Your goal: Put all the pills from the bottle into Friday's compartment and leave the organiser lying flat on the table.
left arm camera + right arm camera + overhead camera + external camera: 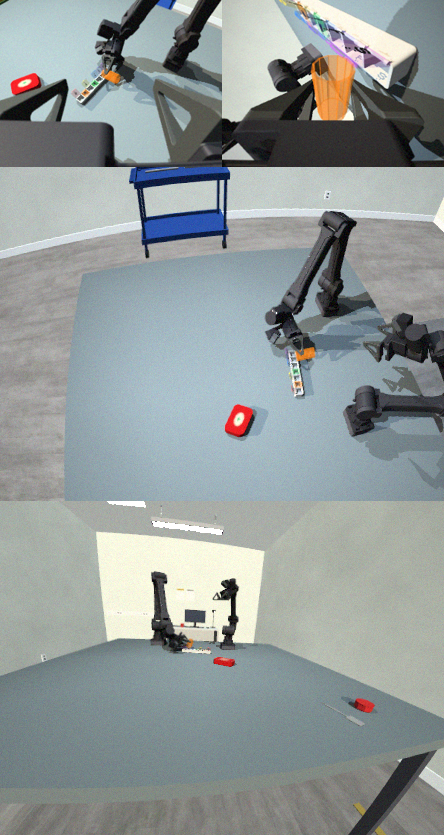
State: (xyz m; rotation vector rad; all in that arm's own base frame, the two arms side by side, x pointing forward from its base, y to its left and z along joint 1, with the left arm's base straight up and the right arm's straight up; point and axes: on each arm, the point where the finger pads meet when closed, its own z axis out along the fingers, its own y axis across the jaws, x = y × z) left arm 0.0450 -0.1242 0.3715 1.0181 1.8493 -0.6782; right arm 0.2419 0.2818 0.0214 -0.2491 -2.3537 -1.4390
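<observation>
We see a big blue-grey tabletop (150, 367) (200, 716), with a blue cart (180, 178) past one edge. Near another edge, the right arm (306, 269) (160, 598) bends down, while the left jaws (372, 336) (216, 597) hang up high, wide apart, with nothing in them. We see the long white pill organiser (295, 376) (196, 651) (91, 89) (386, 33) lying flat, well in from the edges, with coloured lids open. A red block (239, 420) (224, 662) (25, 83) sits well apart from it, so there is room between them. The right jaws (301, 351) (187, 642) are partly shut on the orange bottle (306, 354) (190, 643) (113, 77) (333, 87). We see it tipped, right by the organiser's end with the F and S lids. We cannot tell where the tiny pills are.
</observation>
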